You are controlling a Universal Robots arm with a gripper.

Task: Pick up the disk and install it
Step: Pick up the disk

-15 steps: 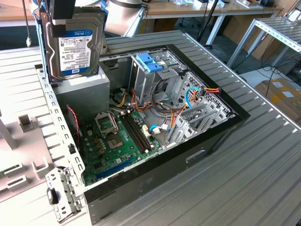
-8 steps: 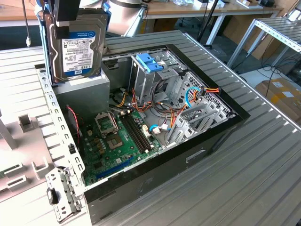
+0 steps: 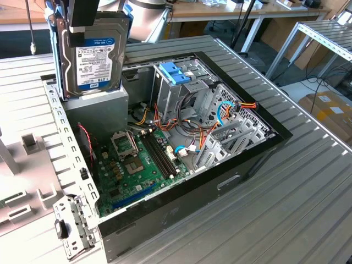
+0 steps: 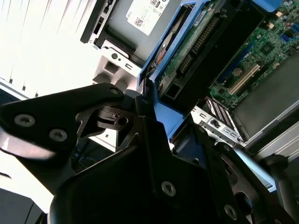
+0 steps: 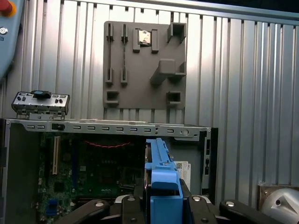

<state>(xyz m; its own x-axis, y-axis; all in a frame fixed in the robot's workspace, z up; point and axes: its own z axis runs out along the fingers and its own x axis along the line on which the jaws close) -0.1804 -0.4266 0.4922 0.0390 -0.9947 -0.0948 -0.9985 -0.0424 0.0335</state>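
The gripper is clamped on the top end of the disk. In the first wrist view its black fingers press on either side of the light blue carrier frame. The disk hangs upright, long axis close to vertical, with its labelled face towards the exterior view. It sits over the grey box in the corner of the open computer case, at the exterior view's left. The label is white with a blue band and small print. Inside the case lie the green motherboard and a blue-latched bracket.
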